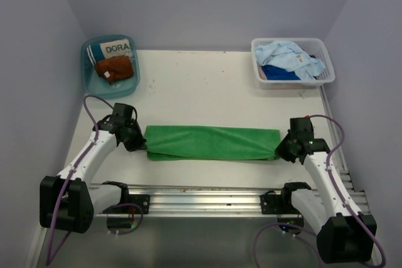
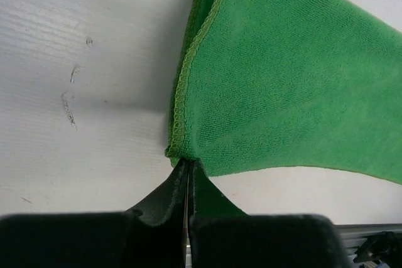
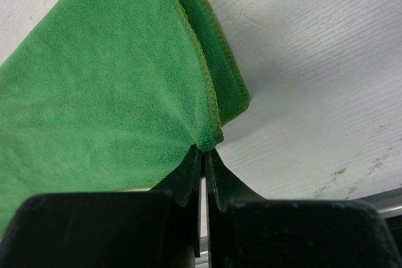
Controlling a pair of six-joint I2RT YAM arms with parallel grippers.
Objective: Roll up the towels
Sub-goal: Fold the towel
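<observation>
A bright green towel [image 1: 210, 142] lies folded into a long strip across the table's near middle. My left gripper [image 1: 139, 145] is shut on its near left corner; in the left wrist view the gripper [image 2: 186, 162] pinches the green towel [image 2: 276, 86] at the hem. My right gripper [image 1: 281, 150] is shut on its near right corner; in the right wrist view the gripper [image 3: 204, 152] pinches the green towel [image 3: 107, 86]. A rust-brown towel [image 1: 114, 68] lies in the blue tub. Light blue [image 1: 289, 54] and dark blue [image 1: 279, 72] towels lie in the white basket.
A blue tub [image 1: 89, 83] at the back left also holds the white-and-teal "DORA" item [image 1: 116, 48]. A white basket [image 1: 324, 75] stands at the back right. An aluminium rail [image 1: 201, 196] runs along the near edge between the arm bases.
</observation>
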